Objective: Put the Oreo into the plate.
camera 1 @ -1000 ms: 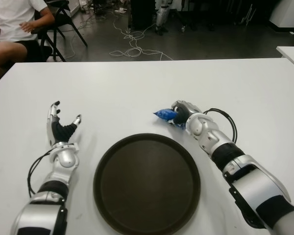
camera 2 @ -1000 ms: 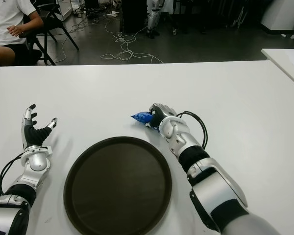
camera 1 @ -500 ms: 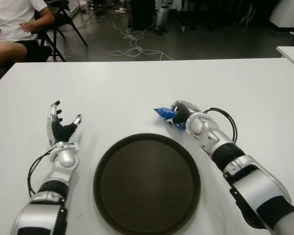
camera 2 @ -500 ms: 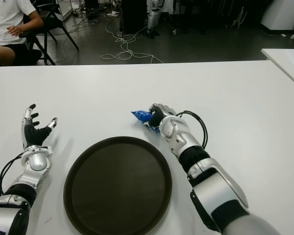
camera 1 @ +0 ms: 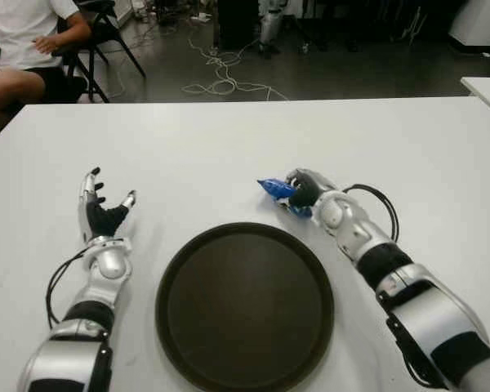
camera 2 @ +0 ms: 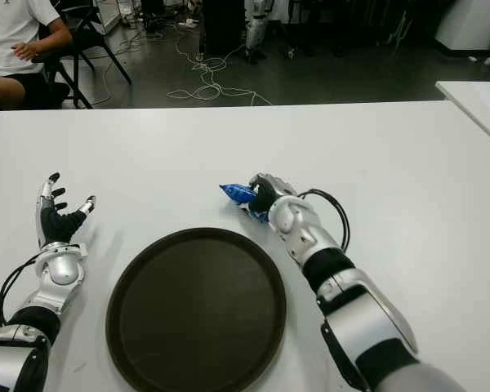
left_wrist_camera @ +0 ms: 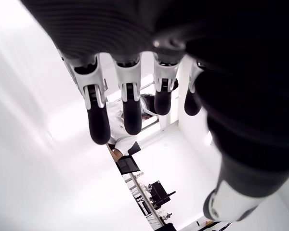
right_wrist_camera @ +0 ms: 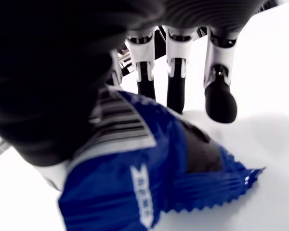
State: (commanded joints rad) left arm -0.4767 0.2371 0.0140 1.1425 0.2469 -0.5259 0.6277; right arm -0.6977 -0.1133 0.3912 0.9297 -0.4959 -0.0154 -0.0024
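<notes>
Right hand (camera 1: 304,189) clamped on the blue Oreo packet (camera 1: 276,189), just beyond the far rim of the dark round plate (camera 1: 245,304), which sits near the white table's (camera 1: 229,139) front edge. Left hand (camera 1: 102,214), fingers spread, left of the plate.

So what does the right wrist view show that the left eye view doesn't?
Only the right wrist view shows the Oreo pack close up: its barcode, crimped end, and three fingers extended beyond it. Only the left eye view shows the empty plate, the open left hand left of it, and a seated person beyond the table. Both show the right hand holding the blue pack.
</notes>
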